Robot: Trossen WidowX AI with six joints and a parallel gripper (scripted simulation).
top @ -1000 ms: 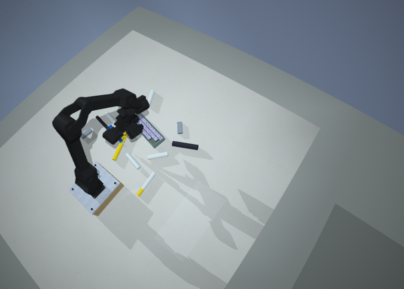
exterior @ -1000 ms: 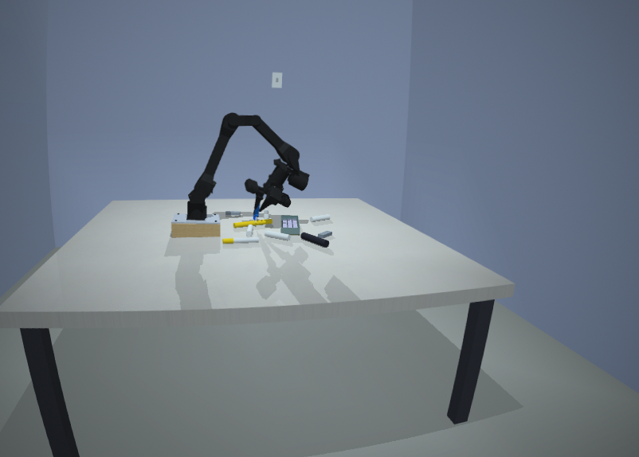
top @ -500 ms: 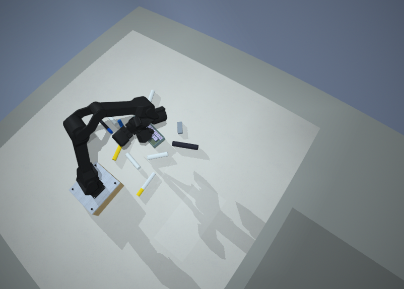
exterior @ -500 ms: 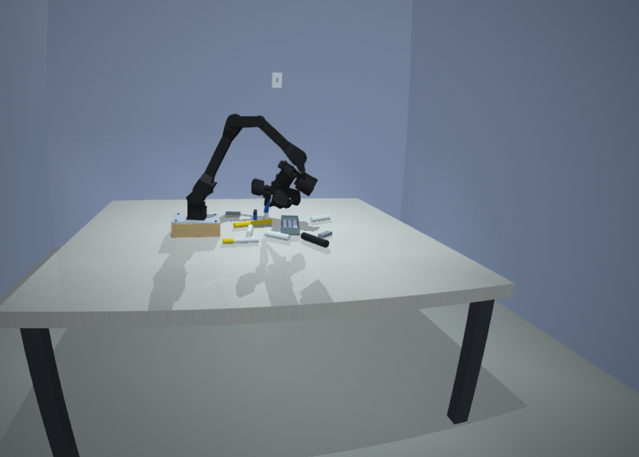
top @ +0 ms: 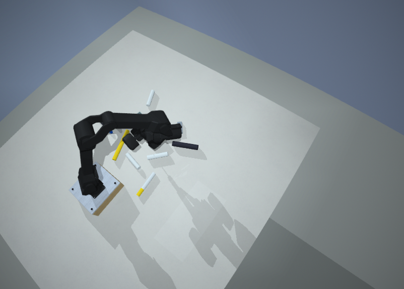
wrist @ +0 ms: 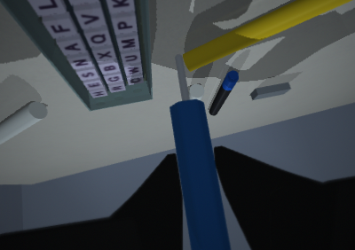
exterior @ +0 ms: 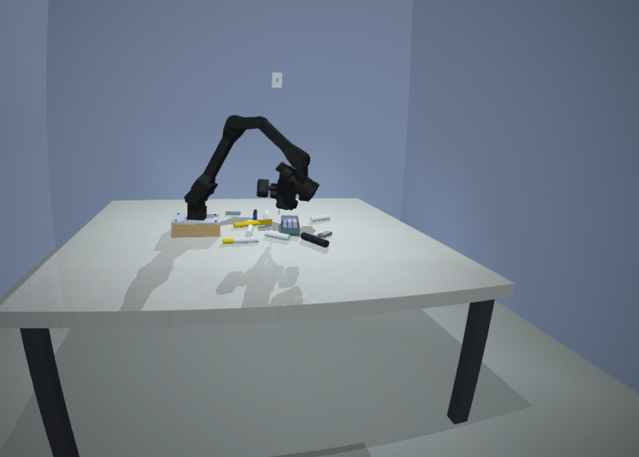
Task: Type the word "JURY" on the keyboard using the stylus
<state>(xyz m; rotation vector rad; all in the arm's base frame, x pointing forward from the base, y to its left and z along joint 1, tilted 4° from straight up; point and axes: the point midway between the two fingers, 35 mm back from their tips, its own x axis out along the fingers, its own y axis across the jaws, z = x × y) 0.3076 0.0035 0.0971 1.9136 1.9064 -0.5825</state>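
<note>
My gripper (wrist: 195,159) (exterior: 283,203) is shut on the blue stylus (wrist: 197,179), whose thin grey tip (wrist: 180,74) points down at the table. The keyboard (wrist: 89,42) (exterior: 290,224), a green tray of pale lettered keys, lies at the upper left in the wrist view. The tip hangs in the air just off the keyboard's near end and touches no key. In the top view my arm (top: 137,119) hides the keyboard.
A long yellow cylinder (wrist: 266,24) (top: 118,150), a black-and-blue pen (wrist: 224,92) and a grey block (wrist: 270,90) lie near the tip. A black cylinder (top: 185,145), white cylinders (top: 157,155) (top: 149,97) and a yellow-white pen (top: 145,184) lie around.
</note>
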